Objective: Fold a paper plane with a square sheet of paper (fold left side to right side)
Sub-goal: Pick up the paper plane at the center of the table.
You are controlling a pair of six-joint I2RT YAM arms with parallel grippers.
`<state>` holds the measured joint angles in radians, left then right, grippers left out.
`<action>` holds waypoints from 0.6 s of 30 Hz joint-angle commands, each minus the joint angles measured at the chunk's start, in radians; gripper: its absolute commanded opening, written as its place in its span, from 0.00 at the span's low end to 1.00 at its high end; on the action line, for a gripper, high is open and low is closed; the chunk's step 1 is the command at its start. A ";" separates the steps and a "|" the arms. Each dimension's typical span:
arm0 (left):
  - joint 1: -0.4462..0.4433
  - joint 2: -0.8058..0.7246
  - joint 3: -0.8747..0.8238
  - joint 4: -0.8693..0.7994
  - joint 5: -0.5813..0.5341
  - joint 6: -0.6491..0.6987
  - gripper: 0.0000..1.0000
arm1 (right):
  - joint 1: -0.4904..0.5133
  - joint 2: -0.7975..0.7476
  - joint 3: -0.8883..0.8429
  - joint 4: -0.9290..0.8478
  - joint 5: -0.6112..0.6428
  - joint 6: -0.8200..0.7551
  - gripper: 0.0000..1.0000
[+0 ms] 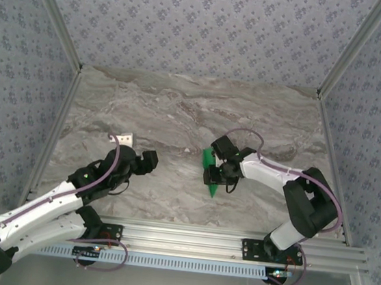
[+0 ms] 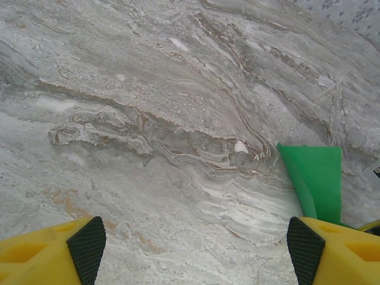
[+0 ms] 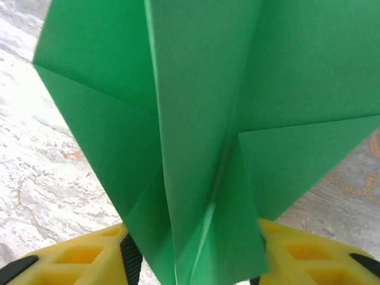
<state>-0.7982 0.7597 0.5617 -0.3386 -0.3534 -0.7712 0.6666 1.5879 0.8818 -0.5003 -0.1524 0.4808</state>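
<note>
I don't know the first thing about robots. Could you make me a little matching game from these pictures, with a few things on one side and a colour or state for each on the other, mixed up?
Things:
1. left pincer
2. right pincer
3. paper plane
4. table

Colours and states:
A. grey and marbled
B. bright green, with creases
C. open, nothing between its fingers
D. green paper between its fingers

Right pairs: 1-C, 2-D, 3-B, 4-A.
</note>
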 commanded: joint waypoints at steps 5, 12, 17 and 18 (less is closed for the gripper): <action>0.006 -0.018 -0.006 -0.014 -0.025 -0.007 0.83 | 0.009 0.034 0.037 -0.004 0.024 -0.001 0.35; 0.005 -0.021 -0.006 -0.016 -0.025 -0.007 0.83 | 0.020 0.081 0.053 0.002 0.037 -0.002 0.25; 0.006 -0.036 0.008 -0.039 -0.008 0.021 0.88 | 0.006 0.112 0.118 -0.044 0.055 -0.007 0.08; 0.005 -0.037 0.013 -0.046 -0.004 0.030 0.89 | -0.008 0.116 0.139 -0.056 0.052 -0.013 0.05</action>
<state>-0.7982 0.7399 0.5598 -0.3500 -0.3553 -0.7670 0.6781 1.6852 0.9607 -0.5087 -0.1234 0.4782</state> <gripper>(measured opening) 0.884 0.076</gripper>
